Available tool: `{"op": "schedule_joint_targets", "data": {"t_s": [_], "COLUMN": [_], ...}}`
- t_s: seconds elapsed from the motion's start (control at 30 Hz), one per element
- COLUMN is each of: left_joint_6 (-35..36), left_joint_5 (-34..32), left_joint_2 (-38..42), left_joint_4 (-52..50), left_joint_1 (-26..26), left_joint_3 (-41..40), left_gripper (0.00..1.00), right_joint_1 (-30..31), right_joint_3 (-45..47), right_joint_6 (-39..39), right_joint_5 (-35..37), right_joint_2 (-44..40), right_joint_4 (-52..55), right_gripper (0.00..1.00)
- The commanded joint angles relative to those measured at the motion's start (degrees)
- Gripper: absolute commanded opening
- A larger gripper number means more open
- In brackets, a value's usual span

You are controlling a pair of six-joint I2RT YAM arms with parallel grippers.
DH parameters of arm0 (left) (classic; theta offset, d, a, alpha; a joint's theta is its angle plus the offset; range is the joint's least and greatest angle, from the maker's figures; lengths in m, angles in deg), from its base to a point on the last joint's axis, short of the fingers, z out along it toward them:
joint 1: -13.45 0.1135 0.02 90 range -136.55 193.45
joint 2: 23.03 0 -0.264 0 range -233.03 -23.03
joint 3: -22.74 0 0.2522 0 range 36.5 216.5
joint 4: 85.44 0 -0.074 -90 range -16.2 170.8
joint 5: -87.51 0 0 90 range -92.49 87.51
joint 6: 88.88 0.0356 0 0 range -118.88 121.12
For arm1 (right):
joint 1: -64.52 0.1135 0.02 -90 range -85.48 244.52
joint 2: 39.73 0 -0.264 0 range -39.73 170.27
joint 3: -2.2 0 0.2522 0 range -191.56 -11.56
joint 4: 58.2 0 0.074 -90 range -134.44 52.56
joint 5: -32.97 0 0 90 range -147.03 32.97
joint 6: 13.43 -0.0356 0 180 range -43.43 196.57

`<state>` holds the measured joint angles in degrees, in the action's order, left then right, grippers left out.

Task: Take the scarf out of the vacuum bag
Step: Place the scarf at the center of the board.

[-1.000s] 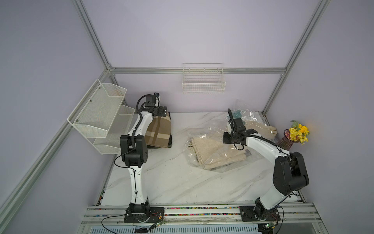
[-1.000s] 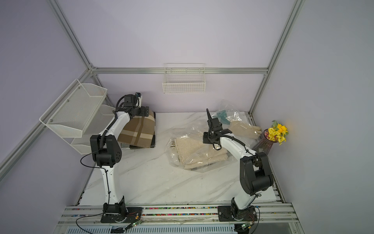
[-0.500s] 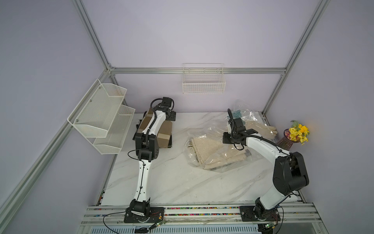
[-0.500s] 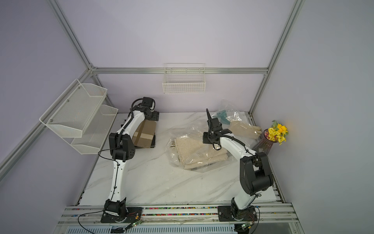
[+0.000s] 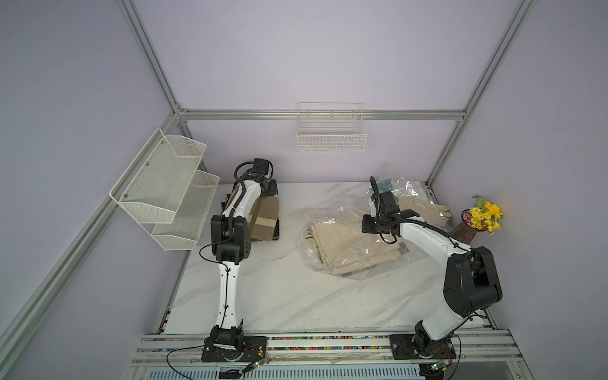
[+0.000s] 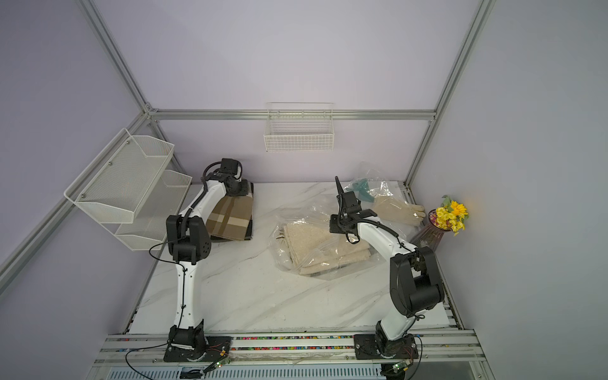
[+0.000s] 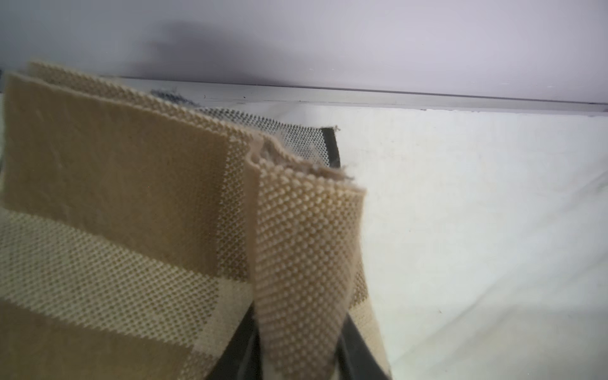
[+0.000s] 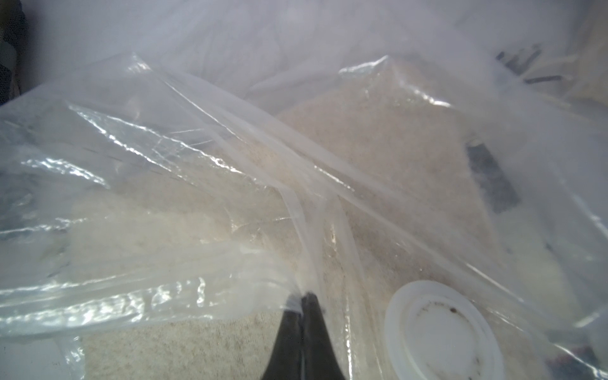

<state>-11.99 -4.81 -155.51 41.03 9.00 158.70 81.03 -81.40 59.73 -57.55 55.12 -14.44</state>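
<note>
Where the scarf lies: the folded beige scarf (image 5: 339,243) sits inside the vacuum bag (image 5: 329,214), just under and ahead of your right gripper (image 8: 301,301).
Vacuum bag: crinkled clear plastic on the table (image 5: 279,296), with one layer raised at your right fingertips; its white valve cap (image 8: 441,332) lies just beside them.
Right gripper: you have its jaws pressed together, pinching a pleat of the bag's plastic, not the scarf.
Left gripper (image 7: 297,329): well apart from the bag; its jaws stand close on either side of a raised fold of plaid cloth (image 7: 115,164), both fingers (image 7: 243,348) touching it.
Plaid cloth: the rest lies flat beneath your left gripper, near the table's far edge.
Beyond the right gripper: a smaller clear bag (image 5: 394,184) and pale gloves (image 5: 424,209).
</note>
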Motion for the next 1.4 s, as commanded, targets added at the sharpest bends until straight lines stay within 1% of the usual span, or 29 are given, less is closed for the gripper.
{"op": "schedule_joint_targets", "data": {"t_s": [0.0, 0.03, 0.07, 0.1, 0.13, 0.17, 0.2, 0.27, 0.33, 0.4, 0.5, 0.6, 0.67, 0.7, 0.73, 0.77, 0.8, 0.93, 1.07, 1.23, 1.27, 1.37], "left_joint_6": [-7.81, -10.02, -11.09, -11.13, -10.26, -9.72, -9.77, -11.58, -12.91, -13.51, -13.62, -15.24, -14.91, -14.88, -15.62, -16.17, -16.33, -17.69, -21.71, -25.84, -27.05, -29.48], "left_joint_5": [11.83, 13.48, 15.22, 16.44, 18.46, 20.78, 22.71, 26.49, 26.98, 26.78, 26.01, 22.08, 23.59, 22.93, 20.91, 21.02, 22.99, 29.25, 32.06, 36.03, 36.78, 37.64], "left_joint_2": [12.38, 14.41, 15.20, 15.11, 14.47, 13.83, 13.36, 13.28, 13.87, 13.45, 12.42, 13.51, 15.81, 17.19, 19.21, 21.33, 22.78, 28.77, 36.87, 44.16, 45.40, 48.48], "left_joint_4": [18.58, 23.23, 25.32, 25.15, 24.43, 23.68, 23.55, 25.81, 28.60, 28.28, 24.98, 23.07, 25.66, 26.50, 27.76, 29.91, 30.97, 29.25, 33.72, 38.86, 40.25, 43.22], "left_joint_1": [4.90, 5.92, 6.70, 7.11, 7.39, 7.68, 7.86, 8.44, 8.58, 8.70, 8.68, 8.75, 8.84, 8.81, 8.75, 8.82, 9.00, 8.86, 7.75, 4.32, 3.40, -0.47], "left_joint_3": [-14.86, -18.93, -20.65, -20.53, -19.60, -18.70, -18.38, -19.34, -21.23, -21.00, -18.91, -19.23, -21.95, -23.31, -25.44, -28.06, -29.70, -33.16, -43.13, -54.94, -56.99, -62.02], "left_gripper": [0.32, 0.38, 0.46, 0.60, 0.77, 0.91, 1.00, 1.00, 1.00, 1.00, 1.00, 1.00, 1.00, 1.00, 1.00, 1.00, 1.00, 1.00, 1.00, 1.00, 1.00, 1.00], "right_joint_1": [0.17, 0.10, 0.24, 0.19, 0.26, 0.28, 0.29, 0.39, 0.44, 0.39, 0.44, 0.45, 0.50, 0.45, 0.59, 0.59, 0.71, 1.27, 1.95, 2.99, 3.15, 3.85], "right_joint_3": [-0.44, -0.47, -0.45, -0.47, -0.55, -0.60, -0.73, -0.90, -0.87, -0.91, -0.68, -0.64, -0.77, -0.89, -0.97, -0.98, -0.99, -1.20, -0.96, -0.56, -0.55, -0.38], "right_joint_6": [0.42, 0.48, 0.49, 0.52, 0.54, 0.58, 0.53, 0.58, 0.56, 0.54, 0.59, 0.53, 0.58, 0.57, 0.58, 0.58, 0.49, 0.49, 0.50, 0.34, 0.45, 0.49], "right_joint_5": [0.78, 0.79, 0.88, 0.92, 0.90, 0.90, 0.86, 0.77, 0.86, 0.86, 0.91, 1.04, 0.81, 0.85, 0.78, 0.67, 0.52, -0.01, -2.00, -3.38, -3.98, -5.58], "right_joint_2": [-0.85, -0.96, -0.93, -0.89, -0.85, -0.78, -0.63, -0.62, -0.60, -0.58, -0.89, -0.92, -1.02, -1.07, -0.99, -1.08, -1.20, -1.17, -1.60, -2.83, -3.11, -4.08], "right_joint_4": [-0.69, -0.65, -0.64, -0.65, -0.68, -0.73, -0.66, -0.62, -0.56, -0.49, -0.45, -0.41, -0.37, -0.41, -0.35, -0.53, -0.60, -0.92, -2.30, -2.97, -4.82, -5.37], "right_gripper": [0.00, 0.00, 0.00, 0.00, 0.00, 0.00, 0.00, 0.00, 0.00, 0.00, 0.00, 0.00, 0.00, 0.00, 0.00, 0.00, 0.00, 0.00, 0.00, 0.00, 0.00, 0.00]}}
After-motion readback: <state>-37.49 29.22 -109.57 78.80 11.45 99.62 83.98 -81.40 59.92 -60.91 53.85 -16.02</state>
